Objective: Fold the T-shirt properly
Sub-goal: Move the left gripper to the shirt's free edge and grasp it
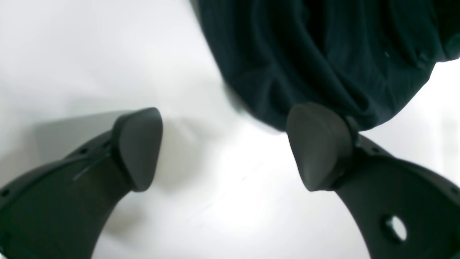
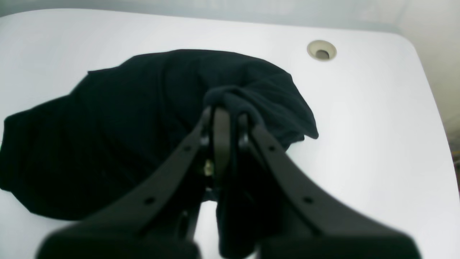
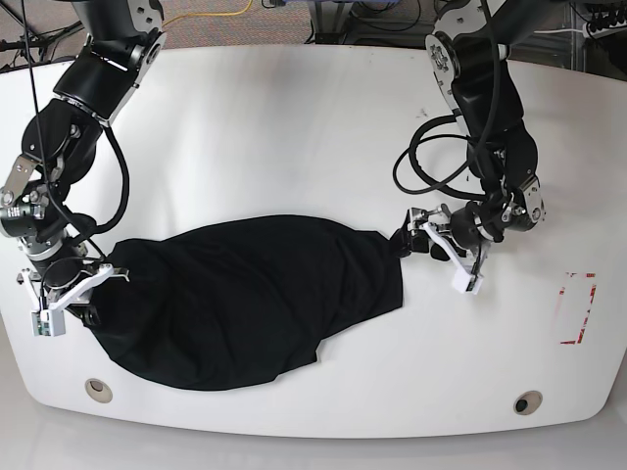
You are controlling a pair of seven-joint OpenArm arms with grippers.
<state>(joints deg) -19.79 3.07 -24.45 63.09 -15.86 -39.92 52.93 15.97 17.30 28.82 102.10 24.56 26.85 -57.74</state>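
The black T-shirt [image 3: 255, 294] lies crumpled in a wide heap on the white table [image 3: 294, 127]. My right gripper [image 3: 93, 286], at the heap's left end in the base view, is shut on a bunched fold of the cloth. The right wrist view shows that fold pinched at the tips of the right gripper [image 2: 224, 108], with the rest of the T-shirt [image 2: 118, 126] spread beyond. My left gripper [image 3: 419, 245] stands open at the shirt's right edge. In the left wrist view the left gripper [image 1: 230, 151] holds nothing, and one fingertip [image 1: 320, 144] is above the hem of the T-shirt [image 1: 323, 54].
Two round cable holes [image 3: 95, 389] [image 3: 527, 402] sit near the table's front edge; one cable hole [image 2: 321, 49] shows in the right wrist view. A red marking [image 3: 578, 308] lies at the right. Black cables [image 3: 431, 162] loop beside the left arm.
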